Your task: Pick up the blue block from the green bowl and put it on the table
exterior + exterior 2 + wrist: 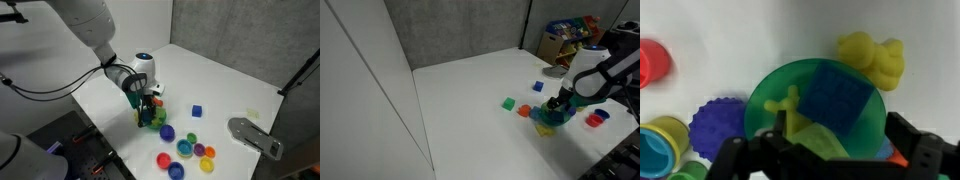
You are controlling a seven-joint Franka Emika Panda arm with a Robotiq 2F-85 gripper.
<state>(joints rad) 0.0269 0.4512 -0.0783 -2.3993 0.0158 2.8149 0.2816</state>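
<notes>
The green bowl fills the middle of the wrist view. The dark blue block lies inside it with a yellow-green piece. My gripper is open just above the bowl, with one black finger on each side of it; I cannot tell if the fingers touch the block. In both exterior views the gripper hangs low over the bowl on the white table. The block is partly hidden there.
A yellow bear figure, a purple spiky piece, a red cup and a yellow cup lie beside the bowl. Several coloured cups, a lighter blue cube, a green cube and a grey object also sit on the table.
</notes>
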